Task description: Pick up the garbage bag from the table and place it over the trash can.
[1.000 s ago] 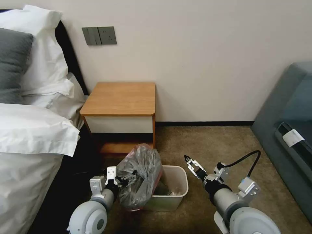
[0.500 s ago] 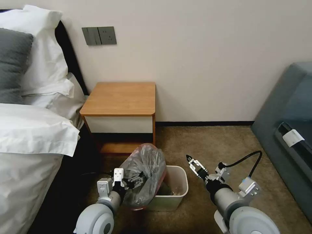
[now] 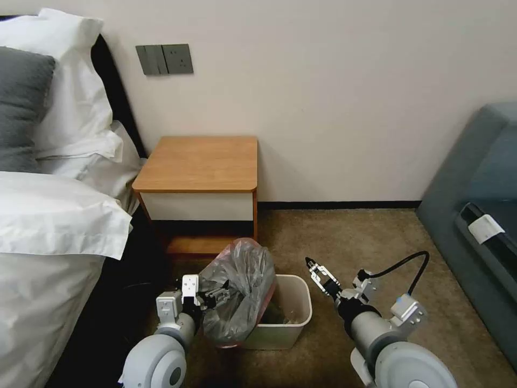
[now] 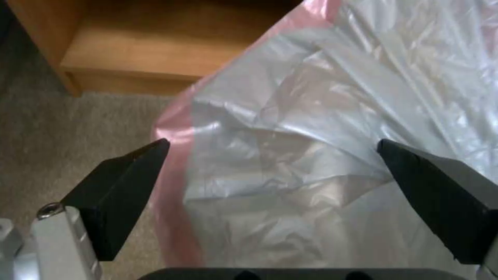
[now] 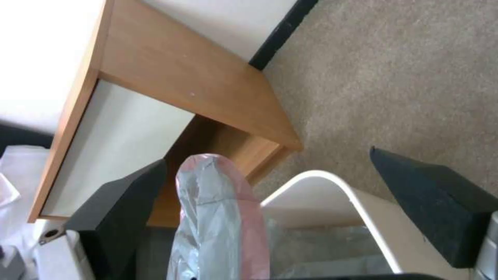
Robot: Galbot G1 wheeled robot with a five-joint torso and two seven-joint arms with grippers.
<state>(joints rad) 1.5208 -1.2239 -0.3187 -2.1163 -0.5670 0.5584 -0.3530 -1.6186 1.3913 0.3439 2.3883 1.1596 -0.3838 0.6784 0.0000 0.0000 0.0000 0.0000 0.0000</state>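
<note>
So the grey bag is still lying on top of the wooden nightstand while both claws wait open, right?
Not quite. In the head view the garbage bag is bunched over the trash can; the table top is bare. The left gripper and right gripper are open.

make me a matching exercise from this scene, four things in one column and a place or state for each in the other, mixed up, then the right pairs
Things:
1. garbage bag
2. trash can
3. left gripper
4. right gripper

Places or states:
A. on the carpet in front of the table
B. open, hovering beside the bin's right rim
C. bunched up over the bin's left side
D. open, up against the crinkled plastic

Pairs: 1-C, 2-A, 3-D, 4-B
</note>
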